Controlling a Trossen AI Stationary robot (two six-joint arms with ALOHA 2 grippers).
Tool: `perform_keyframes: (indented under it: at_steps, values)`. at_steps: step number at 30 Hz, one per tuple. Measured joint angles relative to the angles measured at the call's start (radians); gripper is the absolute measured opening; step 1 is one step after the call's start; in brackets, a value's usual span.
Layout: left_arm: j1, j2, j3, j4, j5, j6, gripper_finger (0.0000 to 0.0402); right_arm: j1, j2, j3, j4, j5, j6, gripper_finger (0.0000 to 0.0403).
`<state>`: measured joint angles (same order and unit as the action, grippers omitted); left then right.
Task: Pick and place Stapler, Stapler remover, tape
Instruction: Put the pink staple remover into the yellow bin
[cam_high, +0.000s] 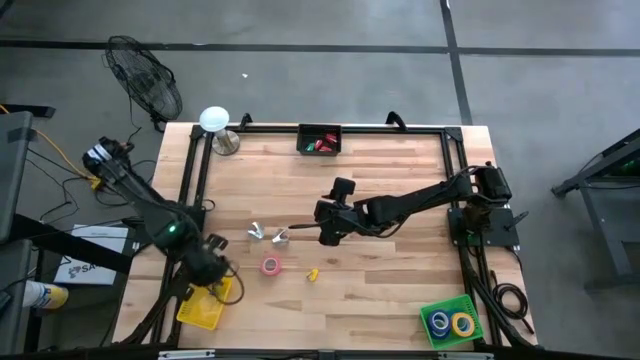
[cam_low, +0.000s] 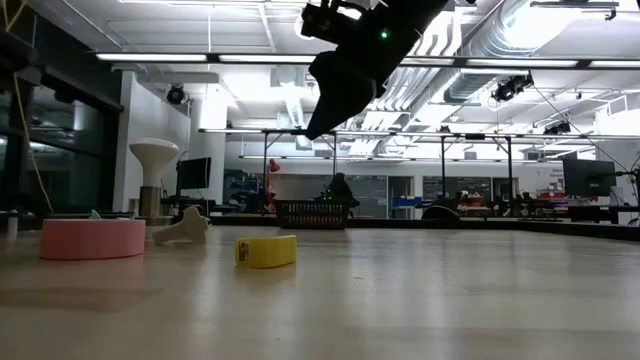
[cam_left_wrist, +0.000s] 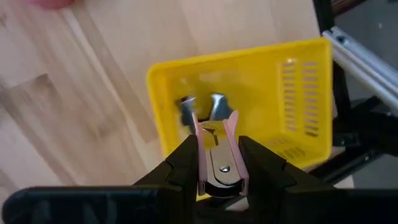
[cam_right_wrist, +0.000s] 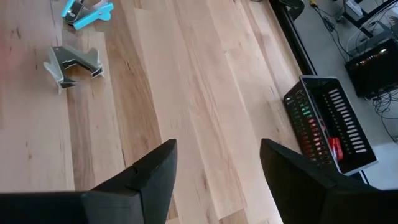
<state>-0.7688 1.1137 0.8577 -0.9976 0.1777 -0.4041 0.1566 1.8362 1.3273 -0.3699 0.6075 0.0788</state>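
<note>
Left hand (cam_left_wrist: 217, 168), clamped on a pink stapler remover (cam_left_wrist: 219, 144), hangs over the yellow basket (cam_high: 200, 310). Rightward on the table (cam_high: 380, 300) lie a pink tape roll (cam_high: 271, 265), then a small yellow block (cam_high: 313, 274). Right hand (cam_high: 328, 232), fingers apart, hovers mid-table near two loose removers (cam_high: 268, 234).

Two staple removers (cam_high: 268, 234) lie mid-table, a tape roll (cam_high: 271, 265) just in front of them; baskets sit at the front-left (cam_high: 203, 311), front-right (cam_high: 441, 309) and back edge (cam_high: 320, 129).
</note>
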Motion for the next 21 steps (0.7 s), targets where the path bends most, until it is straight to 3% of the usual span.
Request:
perform_keyframes:
  at_steps: [10, 16, 21]
  values:
    - [-0.204, 0.047, 0.0, 0.136, -0.137, -0.229, 0.0092, 0.0, 0.0, 0.0, -0.001, -0.025, -0.006, 0.0218]
    - [-0.249, 0.118, 0.0, 0.146, -0.123, -0.311, 0.0095, 0.0, 0.0, 0.0, -0.007, -0.121, -0.033, 0.0216]
    - [-0.253, 0.153, -0.001, 0.147, -0.114, -0.334, 0.0123, 0.0, 0.0, 0.0, -0.007, -0.146, -0.031, 0.0218]
